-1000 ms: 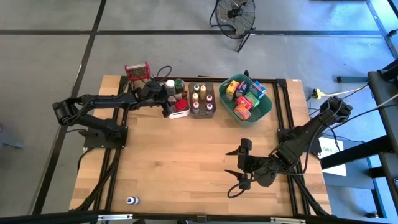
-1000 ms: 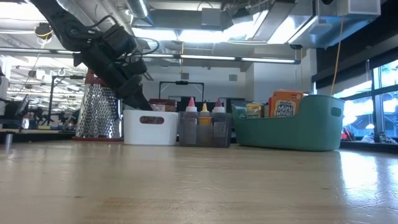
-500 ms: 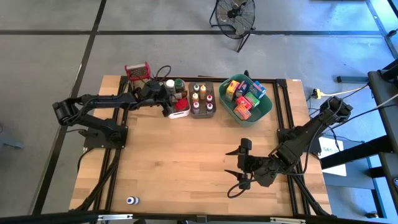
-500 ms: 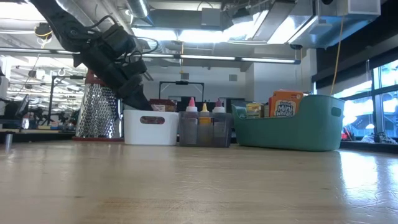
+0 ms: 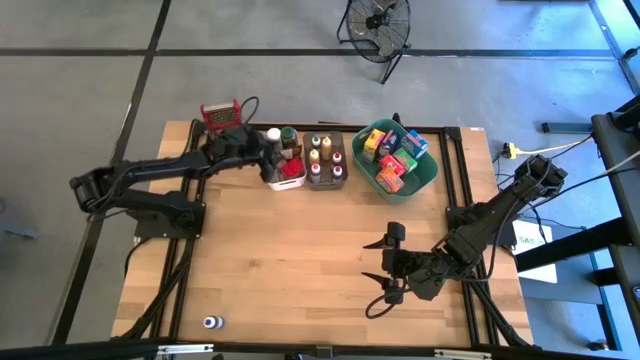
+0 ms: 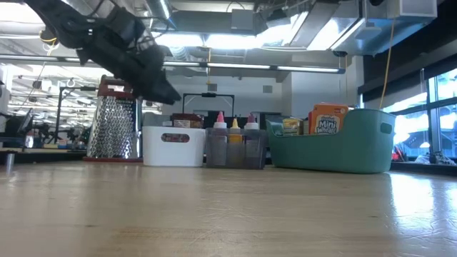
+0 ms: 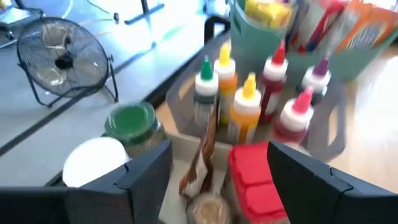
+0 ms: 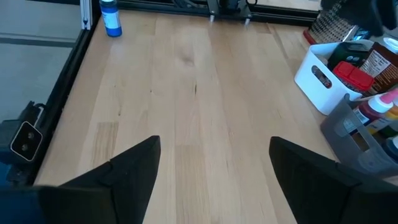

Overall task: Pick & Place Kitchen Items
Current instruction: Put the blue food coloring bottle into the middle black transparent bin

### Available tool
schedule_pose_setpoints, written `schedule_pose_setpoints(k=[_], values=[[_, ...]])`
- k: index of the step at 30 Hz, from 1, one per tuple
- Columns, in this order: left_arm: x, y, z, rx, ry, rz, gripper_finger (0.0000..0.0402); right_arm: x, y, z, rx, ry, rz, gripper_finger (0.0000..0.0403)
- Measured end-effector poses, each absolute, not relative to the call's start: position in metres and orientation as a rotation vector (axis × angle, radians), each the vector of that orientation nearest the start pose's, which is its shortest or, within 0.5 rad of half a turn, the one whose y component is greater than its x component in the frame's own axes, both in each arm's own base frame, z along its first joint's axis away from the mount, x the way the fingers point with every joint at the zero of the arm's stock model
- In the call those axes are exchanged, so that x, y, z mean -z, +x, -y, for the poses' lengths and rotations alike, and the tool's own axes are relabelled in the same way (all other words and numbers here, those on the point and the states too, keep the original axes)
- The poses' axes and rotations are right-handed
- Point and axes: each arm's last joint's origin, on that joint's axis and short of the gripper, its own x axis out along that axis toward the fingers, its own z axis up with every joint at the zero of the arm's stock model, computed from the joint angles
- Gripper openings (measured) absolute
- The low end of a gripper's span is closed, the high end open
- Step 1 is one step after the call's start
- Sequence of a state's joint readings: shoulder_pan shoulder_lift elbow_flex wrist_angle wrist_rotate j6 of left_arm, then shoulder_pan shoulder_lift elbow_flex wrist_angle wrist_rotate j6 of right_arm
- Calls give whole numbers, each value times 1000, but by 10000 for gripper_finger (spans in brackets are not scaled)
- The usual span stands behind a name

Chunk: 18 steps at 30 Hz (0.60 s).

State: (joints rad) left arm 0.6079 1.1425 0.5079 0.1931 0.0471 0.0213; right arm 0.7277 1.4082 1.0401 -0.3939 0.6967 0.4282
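Left arm stretched from its base at the table's left edge toward the far side, forearm raised. Left pincer [image 5: 262, 152] hangs above the white bin [image 5: 290, 178], clear of its contents. Its fingers [image 7: 143, 171] stand apart with nothing between them; the wrist view looks at a slant across the bin through the gap.

Right arm folded low near the table's right front. Right pincer [image 5: 388, 262] over bare table [image 5: 300, 260], fingers spread wide, holding nothing.

Hard to make out: in the low view the left pincer [image 6: 153, 82] is a dark shape against bright ceiling lights; its fingertips cannot be separated there. The bin walls hide most of the contents from that level. Left wrist view is blurred, labels unreadable.

Kitchen items, far side of table, three bins in a row:
- White bin: red-lidded box [image 7: 255, 180], green-capped jar [image 7: 130, 121], white-capped jar [image 7: 93, 160], a brown packet [image 7: 202, 152] standing between them.
- Brown bin [image 5: 324, 182], just beside it: small squeeze bottles [image 7: 245, 109] with green, yellow, red and purple caps, upright.
- Teal bin [image 5: 425, 175]: colourful boxes [image 5: 392, 160] packed together, one orange box [image 6: 327, 119] showing above the rim.

One small blue-capped bottle [image 5: 211, 322] stands alone at the table's near left corner, well apart from everything.

Steel grater [image 6: 114, 128] stands to the left of the white bin.
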Motion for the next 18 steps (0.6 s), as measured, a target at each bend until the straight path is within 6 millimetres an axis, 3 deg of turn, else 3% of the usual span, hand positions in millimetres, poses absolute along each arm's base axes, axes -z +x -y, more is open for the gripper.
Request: schedule_pose_setpoints(k=[8, 18], values=[[-225, 190, -115, -473, -333, -270, 258, -270, 231, -181, 94, -77, -565, 305], [-233, 209, -73, -254, -315, -238, 257, -270, 231, -180, 85, -131, -566, 305]])
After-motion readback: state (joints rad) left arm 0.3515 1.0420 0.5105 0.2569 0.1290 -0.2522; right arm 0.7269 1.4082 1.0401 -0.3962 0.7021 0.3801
